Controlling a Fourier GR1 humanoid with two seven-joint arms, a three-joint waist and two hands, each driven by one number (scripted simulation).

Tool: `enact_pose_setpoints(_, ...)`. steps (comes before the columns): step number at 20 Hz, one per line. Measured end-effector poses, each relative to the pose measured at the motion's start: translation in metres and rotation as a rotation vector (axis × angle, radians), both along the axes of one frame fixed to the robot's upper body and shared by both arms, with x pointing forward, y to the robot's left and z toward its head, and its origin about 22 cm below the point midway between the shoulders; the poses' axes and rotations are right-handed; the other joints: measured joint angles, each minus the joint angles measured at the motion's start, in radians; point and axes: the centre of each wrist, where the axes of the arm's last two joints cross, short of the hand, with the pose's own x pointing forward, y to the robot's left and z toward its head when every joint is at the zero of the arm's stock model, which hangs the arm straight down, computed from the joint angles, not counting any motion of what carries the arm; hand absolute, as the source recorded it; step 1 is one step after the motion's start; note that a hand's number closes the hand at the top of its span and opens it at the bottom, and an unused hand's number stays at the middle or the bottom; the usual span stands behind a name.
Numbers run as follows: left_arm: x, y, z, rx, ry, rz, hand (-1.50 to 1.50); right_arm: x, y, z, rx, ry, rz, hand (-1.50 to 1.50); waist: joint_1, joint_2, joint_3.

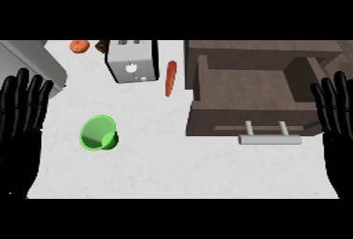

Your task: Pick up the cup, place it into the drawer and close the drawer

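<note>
In the head view, a green cup (98, 134) is seen lying on its side on the white counter (179, 168), left of centre and well apart from both hands. The brown drawer (251, 91) is pulled open at the right, its grey handle (270, 138) facing forward. A toaster (131, 60) and a carrot (169, 78) are placed behind. The left hand (21, 112) and the right hand (335, 109) are held at the edges, fingers straight and released, grasping nothing.

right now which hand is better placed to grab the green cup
Probably the left hand: the green cup lies on the counter's left half, close to it. The right hand rests beside the open drawer.
</note>
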Motion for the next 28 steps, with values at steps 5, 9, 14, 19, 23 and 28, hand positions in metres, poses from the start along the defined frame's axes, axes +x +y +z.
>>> enact_pose_setpoints(5, 0.011, 0.001, -0.002, -0.023, 0.004, -0.280, -1.50, 0.001, 0.003, -0.002, -0.008, 0.005, 0.024, -1.50, -0.001, 0.002, 0.032)
enact_pose_setpoints(9, 0.018, 0.002, -0.019, -0.088, 0.098, -0.562, -1.50, 0.003, 0.012, -0.007, 0.032, 0.059, 0.094, -1.50, -0.003, 0.007, 0.039)
enact_pose_setpoints(14, 0.032, 0.032, -0.033, -0.148, 0.179, -0.734, -1.50, 0.001, 0.011, -0.004, 0.060, 0.101, 0.125, -1.50, 0.001, 0.003, 0.044)
enact_pose_setpoints(19, 0.048, 0.054, -0.029, -0.174, 0.203, -0.794, -1.50, 0.018, 0.016, -0.001, 0.067, 0.112, 0.130, -1.50, 0.007, 0.001, 0.046)
enact_pose_setpoints(23, 0.055, 0.061, -0.025, -0.177, 0.222, -0.804, -1.50, 0.015, 0.013, -0.006, 0.070, 0.118, 0.133, -1.50, 0.007, 0.000, 0.047)
enact_pose_setpoints(28, 0.059, 0.057, -0.032, -0.171, 0.241, -0.800, -1.50, 0.018, 0.011, 0.001, 0.070, 0.113, 0.138, -1.50, 0.008, 0.000, 0.047)
